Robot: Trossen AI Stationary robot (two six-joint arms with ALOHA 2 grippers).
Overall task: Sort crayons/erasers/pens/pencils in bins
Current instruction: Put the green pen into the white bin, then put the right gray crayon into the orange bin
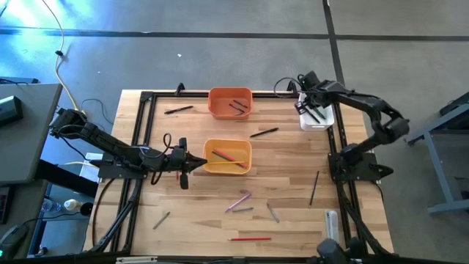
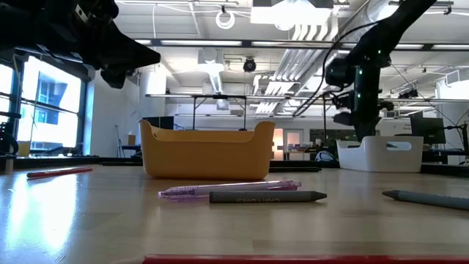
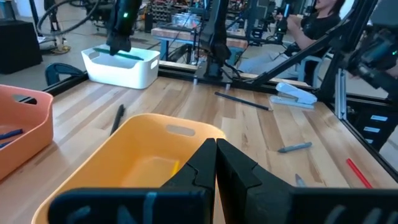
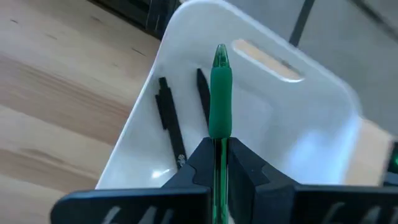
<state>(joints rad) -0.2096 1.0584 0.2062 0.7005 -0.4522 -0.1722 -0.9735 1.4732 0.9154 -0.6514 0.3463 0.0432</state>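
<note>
Waiting at the yellow-orange bin's [image 1: 227, 156] left rim, the left gripper [image 1: 192, 163] has its fingers pressed together on nothing, probably parked between picks. Loose sticks [image 1: 242, 201] lie on open wood nearer the front edge, with room to approach. Over the white bin [image 4: 298, 118], the right gripper [image 4: 219, 152] pinches a green pen [image 4: 219, 99], poised above two black pens inside, apparently for dropping.
</note>
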